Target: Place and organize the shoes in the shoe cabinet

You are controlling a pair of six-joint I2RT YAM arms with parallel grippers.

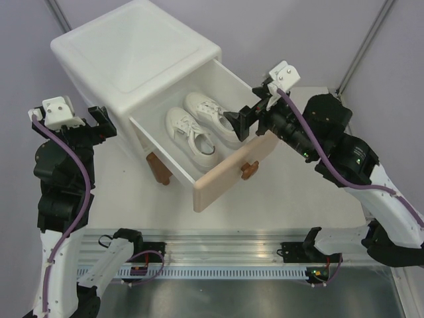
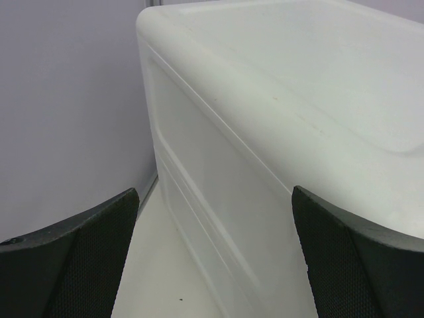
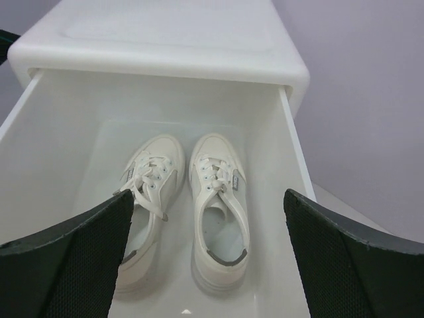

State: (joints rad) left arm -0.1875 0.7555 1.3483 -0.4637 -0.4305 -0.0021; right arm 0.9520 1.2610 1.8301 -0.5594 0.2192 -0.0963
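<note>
The large white rounded shoe cabinet (image 1: 132, 53) is standing toward the far left corner of the tabletop. Its upper drawer, with the beige front panel (image 1: 232, 175), is sitting pulled out on a diagonal toward the near right edge. The pair of all-white lace-up sneakers (image 1: 192, 132) is lying inside this drawer, soles down, side by side and nearly touching. Their long axes are running parallel with the drawer's slide, toes pointing into the cabinet body and heels toward the beige front, probably so both fit the width neatly. The right gripper (image 1: 252, 114) is hovering over the drawer's right wall near the front, fingers spread and holding nothing. The left gripper (image 1: 99, 122) is hanging beside the cabinet's left wall, fingers likewise apart and empty, seemingly placed to brace the cabinet. No black shoes are showing.
</note>
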